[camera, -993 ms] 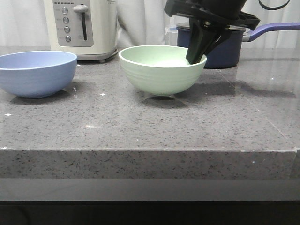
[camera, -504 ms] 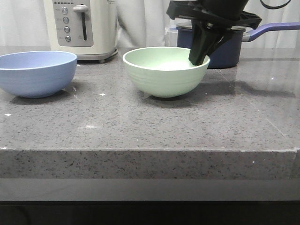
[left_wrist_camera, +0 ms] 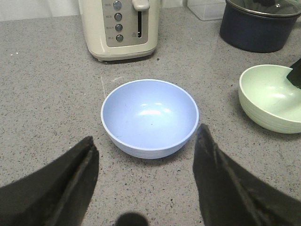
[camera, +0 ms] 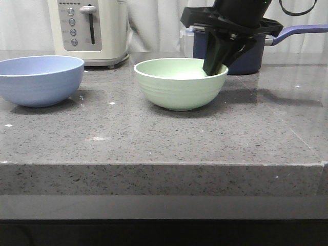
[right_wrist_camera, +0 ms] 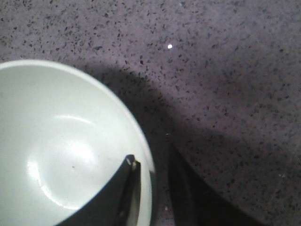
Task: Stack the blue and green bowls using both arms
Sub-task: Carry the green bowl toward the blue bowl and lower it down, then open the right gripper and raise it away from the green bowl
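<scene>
The green bowl (camera: 180, 83) stands upright on the grey counter, in the middle. My right gripper (camera: 215, 64) reaches down over its right rim. In the right wrist view the gripper (right_wrist_camera: 150, 153) straddles the green bowl's (right_wrist_camera: 61, 150) rim, one finger inside, the other outside with a narrow gap to the wall. The blue bowl (camera: 40, 80) stands at the far left, apart from the green bowl. In the left wrist view my left gripper (left_wrist_camera: 146, 133) is open and empty, just short of the blue bowl (left_wrist_camera: 149, 117). The green bowl (left_wrist_camera: 270, 99) also shows there.
A cream toaster (camera: 88, 31) stands behind the blue bowl. A dark navy lidded saucepan (camera: 241, 48) with a long handle (camera: 297, 33) stands right behind the green bowl and my right arm. The counter's front edge (camera: 164, 164) is near.
The green bowl was held slightly raised in my right gripper. It has moved a little right and come down flat onto the counter. The blue bowl has not moved.
</scene>
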`<state>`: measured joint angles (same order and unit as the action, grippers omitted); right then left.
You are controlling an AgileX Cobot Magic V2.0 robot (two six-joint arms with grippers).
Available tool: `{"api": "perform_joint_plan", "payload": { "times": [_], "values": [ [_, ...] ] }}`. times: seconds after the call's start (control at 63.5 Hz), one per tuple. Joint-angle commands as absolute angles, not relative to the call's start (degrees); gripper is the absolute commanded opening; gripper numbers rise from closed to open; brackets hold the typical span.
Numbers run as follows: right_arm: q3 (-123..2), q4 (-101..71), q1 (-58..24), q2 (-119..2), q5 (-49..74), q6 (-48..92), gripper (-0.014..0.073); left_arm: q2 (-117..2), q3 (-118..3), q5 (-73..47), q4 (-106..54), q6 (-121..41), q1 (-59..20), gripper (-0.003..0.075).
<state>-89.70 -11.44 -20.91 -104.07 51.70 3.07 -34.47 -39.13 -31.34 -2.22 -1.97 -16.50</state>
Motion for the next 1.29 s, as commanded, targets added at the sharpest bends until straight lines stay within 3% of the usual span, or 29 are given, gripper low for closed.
{"api": "perform_joint_plan", "payload": {
  "times": [0.0,0.693,0.867,0.946,1.182,1.276],
  "values": [
    [-91.63,-11.41,-20.81,-101.01,49.1,3.25,0.0276,-34.89,-40.97,-26.82,-2.23,-1.94,-16.94,0.044],
    [-91.42,-8.86,-19.58,-91.22,53.52,3.25,0.0292,-34.89,-40.97,-26.73,-2.12,-1.94,-16.94,0.044],
    [-85.99,-8.86,-18.49,-87.9,52.49,3.25,0.0287,-34.89,-40.97,-26.73,-2.12,-1.94,-16.94,0.044],
    [-82.95,-8.91,-18.27,-86.38,50.08,3.25,0.0243,-34.89,-40.97,-26.73,-2.12,-1.94,-16.94,0.044],
    [-78.57,-10.54,-15.13,-85.52,48.12,3.25,-0.0036,-34.89,-40.97,-26.73,-2.12,-1.94,-16.94,0.044],
    [-77.85,-13.38,-14.57,-86.2,47.08,3.25,-0.0063,-34.89,-40.97,-26.73,-2.12,-1.94,-16.94,0.044]
  ]
}}
